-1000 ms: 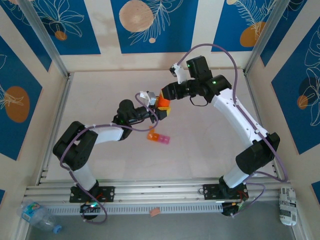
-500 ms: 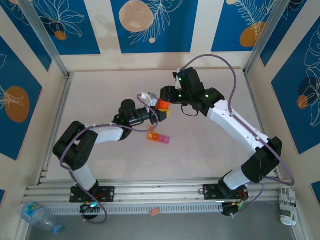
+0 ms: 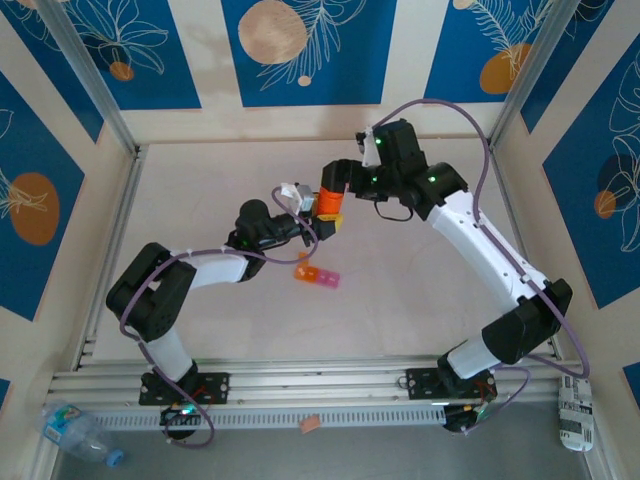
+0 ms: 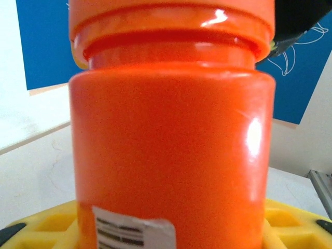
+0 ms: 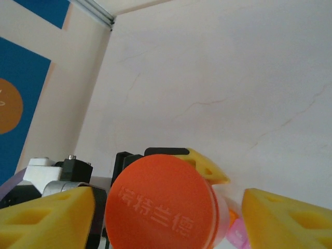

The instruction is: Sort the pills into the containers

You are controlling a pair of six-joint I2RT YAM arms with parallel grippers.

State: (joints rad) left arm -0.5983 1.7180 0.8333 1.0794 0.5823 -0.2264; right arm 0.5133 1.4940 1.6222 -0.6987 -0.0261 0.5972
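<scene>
Containers [image 3: 317, 274] lie on the surface [image 3: 200, 180], just nearer than the orange bottle [image 3: 326, 206], which the left pincer [image 3: 325, 222] grips upright; the right pincer [image 3: 330, 190] sits at its top. Left wrist: yellow pads [image 4: 36, 228] flank the bottle's base. Right wrist: yellow fingers [image 5: 46, 218] spread wide, clear of the cap [image 5: 161, 205] on both sides.

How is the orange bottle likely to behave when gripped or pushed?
Probably stiff: the orange bottle looks like hard, glossy plastic, so it may slip in a loose grip. It is a round cylinder, so laid on its side it would likely roll. It is taller than wide, so a high push might tip it.
</scene>
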